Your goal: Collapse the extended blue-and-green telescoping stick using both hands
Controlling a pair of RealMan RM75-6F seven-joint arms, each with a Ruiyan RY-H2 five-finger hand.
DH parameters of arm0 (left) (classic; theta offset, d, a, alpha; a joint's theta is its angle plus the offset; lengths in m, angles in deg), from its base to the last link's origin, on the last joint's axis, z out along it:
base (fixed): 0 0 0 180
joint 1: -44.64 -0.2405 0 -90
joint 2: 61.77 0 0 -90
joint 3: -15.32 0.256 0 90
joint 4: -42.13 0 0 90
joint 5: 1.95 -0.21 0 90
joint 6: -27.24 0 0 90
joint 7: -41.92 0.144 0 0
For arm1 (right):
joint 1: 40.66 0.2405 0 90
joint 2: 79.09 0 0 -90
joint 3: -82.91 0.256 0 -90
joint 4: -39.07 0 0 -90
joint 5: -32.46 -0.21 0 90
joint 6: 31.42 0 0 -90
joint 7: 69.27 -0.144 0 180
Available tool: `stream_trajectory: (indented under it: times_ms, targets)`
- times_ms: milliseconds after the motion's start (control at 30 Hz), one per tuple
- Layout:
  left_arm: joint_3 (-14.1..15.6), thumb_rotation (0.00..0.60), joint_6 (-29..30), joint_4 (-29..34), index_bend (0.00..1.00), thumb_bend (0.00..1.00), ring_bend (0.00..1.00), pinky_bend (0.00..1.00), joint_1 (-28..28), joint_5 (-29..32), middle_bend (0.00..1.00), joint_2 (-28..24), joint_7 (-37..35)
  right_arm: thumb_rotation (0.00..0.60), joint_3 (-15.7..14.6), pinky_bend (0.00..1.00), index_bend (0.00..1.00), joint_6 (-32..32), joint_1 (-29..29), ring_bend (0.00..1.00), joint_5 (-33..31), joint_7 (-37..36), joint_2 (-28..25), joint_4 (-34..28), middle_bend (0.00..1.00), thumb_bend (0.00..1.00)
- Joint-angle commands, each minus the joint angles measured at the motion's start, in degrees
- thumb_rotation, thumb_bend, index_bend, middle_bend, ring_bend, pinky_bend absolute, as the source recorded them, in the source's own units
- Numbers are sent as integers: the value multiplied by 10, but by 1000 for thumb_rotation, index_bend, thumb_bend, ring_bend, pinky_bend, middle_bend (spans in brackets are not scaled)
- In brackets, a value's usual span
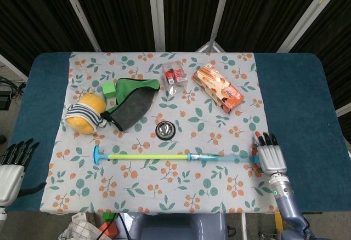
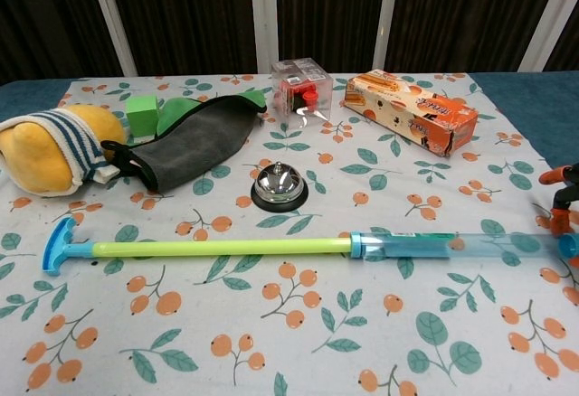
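— Floral cloth covers the table (image 1: pixel 296 86); what is cut off?
— The left hand (image 1: pixel 12 166) at the frame edge, fingers apart, holding nothing.
— And the right hand (image 1: pixel 269 155)?
— Its fingertips (image 2: pixel 559 199) meet the clear blue tube end of the telescoping stick (image 1: pixel 164 156); a grip cannot be told. The thin green rod lies extended.

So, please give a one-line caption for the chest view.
Extended telescoping stick lying across floral tablecloth, right hand at its blue end.
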Motion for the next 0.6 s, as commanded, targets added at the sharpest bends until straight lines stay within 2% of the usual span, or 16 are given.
stream_trajectory:
  times_ms: [33, 100, 267, 600]
  targets:
    - [-5, 600, -22, 19, 148, 154, 0, 19, 14, 8, 22, -4, 21, 600, -1, 0, 598, 0, 0, 22, 1, -2, -2, -2, 135, 320]
    - [-17, 600, -44, 43, 229, 182, 0, 59, 31, 24, 71, -4, 47, 600, -2, 0, 597, 0, 0, 23, 2, -4, -3, -4, 135, 319]
    - [-46, 600, -96, 87, 325, 221, 0, 68, 75, 72, 132, 9, 125, 600, -5, 0, 597, 2, 1, 22, 6, -7, -7, -8, 136, 320]
    - [-76, 600, -168, 110, 389, 283, 0, 68, 155, 177, 173, 92, 288, 600, -9, 0, 598, 3, 2, 22, 6, -7, -10, -15, 138, 319]
